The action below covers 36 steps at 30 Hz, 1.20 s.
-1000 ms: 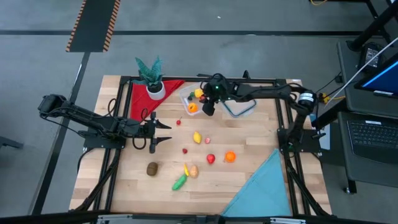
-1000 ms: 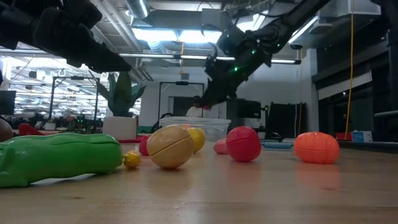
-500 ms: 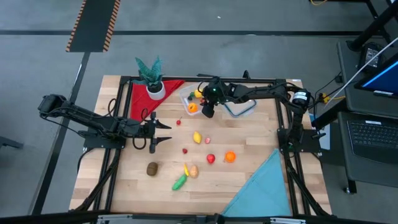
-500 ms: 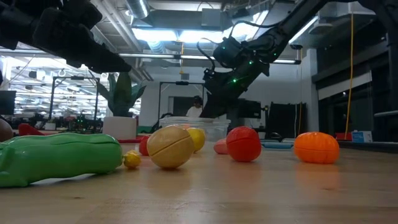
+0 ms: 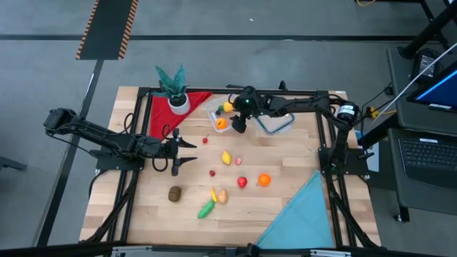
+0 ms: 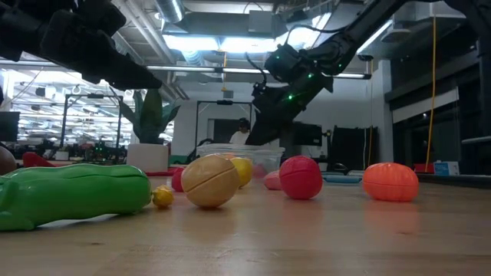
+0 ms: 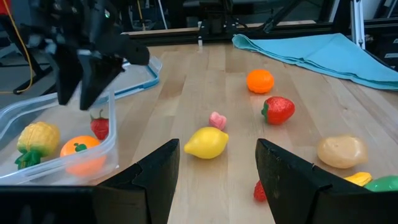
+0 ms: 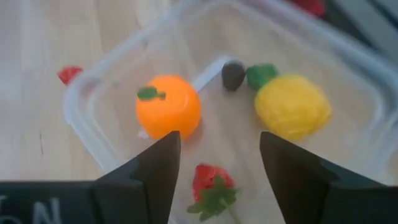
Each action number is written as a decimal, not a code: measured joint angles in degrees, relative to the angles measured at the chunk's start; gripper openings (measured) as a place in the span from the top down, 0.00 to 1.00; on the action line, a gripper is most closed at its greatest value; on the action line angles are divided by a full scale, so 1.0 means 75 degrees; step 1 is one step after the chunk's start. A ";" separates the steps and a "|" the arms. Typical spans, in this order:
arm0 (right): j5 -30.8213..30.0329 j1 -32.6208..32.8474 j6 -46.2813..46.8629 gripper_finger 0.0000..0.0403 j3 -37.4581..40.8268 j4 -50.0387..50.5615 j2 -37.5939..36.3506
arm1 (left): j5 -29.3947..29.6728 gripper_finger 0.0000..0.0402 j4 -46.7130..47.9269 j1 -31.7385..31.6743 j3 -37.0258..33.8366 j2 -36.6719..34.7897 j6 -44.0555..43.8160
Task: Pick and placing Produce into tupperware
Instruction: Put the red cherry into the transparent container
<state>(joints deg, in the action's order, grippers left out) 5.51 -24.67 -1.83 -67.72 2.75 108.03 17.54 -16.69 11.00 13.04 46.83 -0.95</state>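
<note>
The tupperware (image 5: 219, 114) stands on the far middle of the table. It holds an orange fruit (image 8: 168, 115), a yellow fruit (image 8: 292, 106), a strawberry (image 8: 211, 183) and a small dark piece (image 8: 233, 74). My right gripper (image 5: 238, 126) is opening just above the tupperware's near right corner; its fingers stand either side of the strawberry without touching it. My left gripper (image 5: 194, 152) waits open at the table's left middle. More produce lies on the wood: a lemon (image 5: 226, 158), an orange (image 5: 264, 180), a red fruit (image 5: 242, 182), a brown fruit (image 5: 175, 193) and a green vegetable (image 5: 206, 208).
The clear lid with a blue rim (image 5: 275, 123) lies right of the tupperware. A potted plant (image 5: 173, 89) stands on a red cloth (image 5: 161, 114) at the far left. A blue cloth (image 5: 300, 214) covers the near right corner. Small red pieces (image 5: 212, 172) dot the middle.
My right gripper has dropped toward the tupperware and is still moving as it opens. A small red piece showed at its fingertips a second ago in the low view and no longer shows there.
</note>
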 joint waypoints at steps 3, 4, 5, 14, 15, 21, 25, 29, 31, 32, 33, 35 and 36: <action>-0.0002 -0.0003 -0.0205 0.44 0.0057 -0.0073 -0.0327 | 0.0000 0.49 0.0000 0.0000 0.0000 -0.0003 0.0003; -0.0002 -0.0003 -0.0245 0.44 0.0127 -0.0176 -0.0480 | -0.0001 0.49 0.0001 0.0000 0.0000 -0.0003 0.0003; 0.0001 0.0002 -0.0264 0.44 0.0246 -0.0359 -0.0648 | 0.0000 0.49 0.0009 0.0000 0.0000 -0.0003 0.0003; 0.0119 0.0410 -0.0406 0.44 0.2625 -0.3283 -0.2033 | 0.0000 0.49 -0.0005 0.0000 0.0000 -0.0003 0.0006; 0.0244 0.0486 -0.0406 0.44 0.2882 -0.3522 -0.2202 | 0.0000 0.49 -0.0012 0.0000 0.0000 -0.0003 0.0008; 0.1532 0.1002 -0.0386 0.44 0.4211 -0.4606 -0.3025 | -0.0003 0.49 -0.0009 -0.0017 0.0000 -0.0003 0.0009; 0.1900 0.1329 -0.0358 0.44 0.4910 -0.5393 -0.3307 | 0.0000 0.49 -0.0038 -0.0017 0.0000 -0.0003 0.0009; 0.1898 0.1568 -0.0199 0.44 0.5453 -0.6219 -0.3346 | -0.0003 0.49 -0.0102 -0.0023 0.0000 -0.0003 -0.0016; 0.1898 0.1669 -0.0138 0.44 0.5654 -0.6537 -0.3323 | -0.0001 0.49 -0.0102 -0.0067 0.0000 -0.0003 -0.0032; 0.1898 0.1695 -0.0044 0.44 0.5752 -0.6683 -0.3319 | 0.0000 0.49 -0.0102 -0.0107 0.0000 -0.0003 -0.0046; 0.1900 0.1730 0.0014 0.44 0.5850 -0.6871 -0.3319 | -0.0004 0.49 -0.0103 -0.0160 0.0000 -0.0003 -0.0086; 0.1897 0.1776 0.0029 0.44 0.6002 -0.7166 -0.3319 | 0.0010 0.49 -0.0104 -0.0306 0.0000 0.0010 -0.0336; 0.1895 0.1784 0.0016 0.44 0.6061 -0.7236 -0.3319 | 0.0067 0.49 -0.0102 -0.0392 0.0000 0.0015 -0.0485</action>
<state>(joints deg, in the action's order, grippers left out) 19.73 -11.29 -1.71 -22.27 -51.52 83.13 18.04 -17.45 8.07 13.04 46.94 -4.59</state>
